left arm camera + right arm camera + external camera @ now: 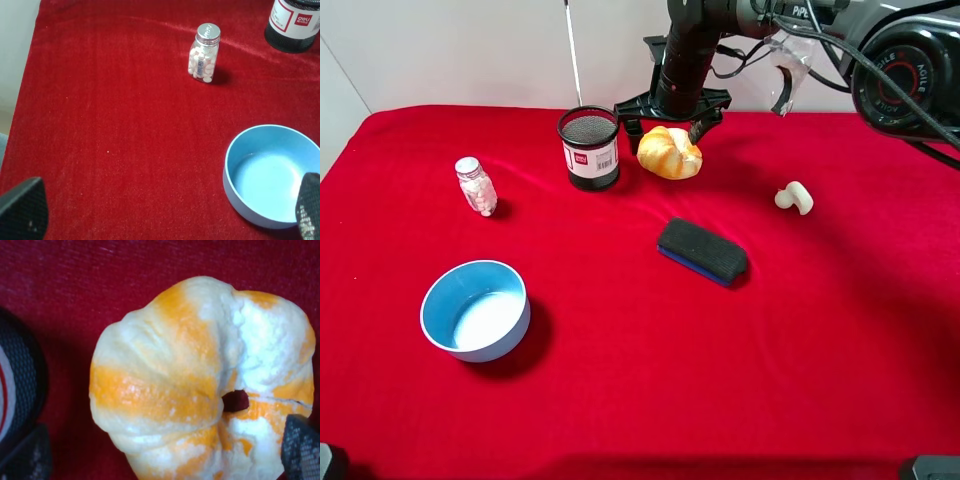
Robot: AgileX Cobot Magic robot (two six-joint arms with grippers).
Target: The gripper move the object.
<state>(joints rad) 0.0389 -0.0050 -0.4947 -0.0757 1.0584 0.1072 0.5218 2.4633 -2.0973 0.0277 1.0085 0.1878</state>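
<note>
The object [670,152], an orange-yellow bread lump with cream patches, lies on the red cloth at the back centre. It fills the right wrist view [200,375]. My right gripper [665,128] hangs over it, open, with one black finger on each side of the lump. In the right wrist view the right gripper [162,455] shows only its two fingertips [300,450] at the picture's corners, beside the lump. My left gripper [165,220] is open and empty, high over the cloth near the blue bowl [270,172].
A black mesh cup [590,148] stands close to the left of the lump. A pill bottle [476,186] stands at the left, the blue bowl [475,310] at the front left. A black-and-blue eraser [702,250] lies in the middle, a small white curved piece [794,197] at the right.
</note>
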